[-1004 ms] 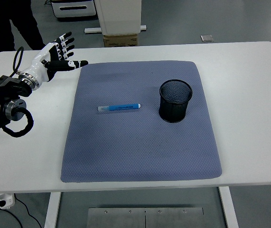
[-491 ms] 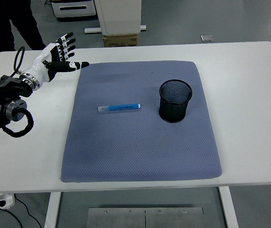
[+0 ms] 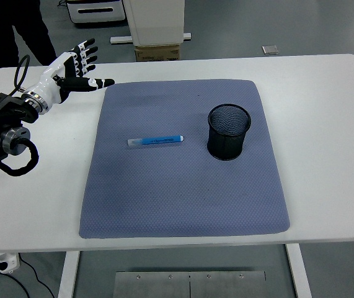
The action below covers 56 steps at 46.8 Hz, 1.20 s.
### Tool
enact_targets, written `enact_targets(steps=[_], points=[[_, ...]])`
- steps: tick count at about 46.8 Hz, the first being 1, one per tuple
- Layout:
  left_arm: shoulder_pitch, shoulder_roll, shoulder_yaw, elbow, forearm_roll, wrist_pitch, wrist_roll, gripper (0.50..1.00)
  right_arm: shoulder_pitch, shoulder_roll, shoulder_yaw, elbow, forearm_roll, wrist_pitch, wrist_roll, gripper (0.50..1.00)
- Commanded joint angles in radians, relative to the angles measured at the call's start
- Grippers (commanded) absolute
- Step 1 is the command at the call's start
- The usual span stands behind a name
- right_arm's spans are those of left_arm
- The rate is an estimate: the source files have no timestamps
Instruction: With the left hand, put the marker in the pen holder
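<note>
A blue marker (image 3: 155,141) with a clear cap lies flat on the blue-grey mat (image 3: 183,186), left of centre, pointing left-right. A black mesh pen holder (image 3: 229,131) stands upright on the mat's right half, a hand's width right of the marker. My left hand (image 3: 79,67) hovers over the table's far left corner, beyond the mat's top-left corner and well away from the marker. Its fingers are spread and it holds nothing. The right arm is out of sight.
The mat covers the middle of the white table (image 3: 325,124). Behind the table stand a white cabinet (image 3: 157,25) and a cardboard box (image 3: 158,52). A person's dark legs (image 3: 15,28) show at the top left.
My left hand and forearm have drifted slightly up and to the left. The marker and pen holder have not moved.
</note>
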Motion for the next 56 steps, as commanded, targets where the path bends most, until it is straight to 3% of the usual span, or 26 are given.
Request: enact_targets(steps=[1, 23, 41, 42, 56], points=[[-0.017, 0.001, 0.026, -0.003, 0.0, 0.0, 0.0, 1.0, 0.0, 0.0, 0.001, 0.0, 0.0, 0.0, 0.0, 1.0], [-0.145, -0.009, 0.191, -0.068, 0.0, -0.005, 0.0, 1.0, 0.0, 0.0, 0.001, 0.0, 0.0, 0.0, 0.0, 1.0], [-0.198, -0.019, 0.273, -0.084, 0.0, -0.01, 0.0, 1.0, 0.0, 0.0, 0.001, 0.0, 0.0, 0.0, 0.0, 1.0], [-0.232, -0.038, 0.351, -0.088, 0.0, -0.014, 0.0, 1.0, 0.0, 0.0, 0.001, 0.0, 0.0, 0.0, 0.0, 1.0], [-0.281, -0.044, 0.405, -0.131, 0.0, -0.033, 0.0, 1.0, 0.0, 0.0, -0.001, 0.0, 0.0, 0.0, 0.0, 1.0]])
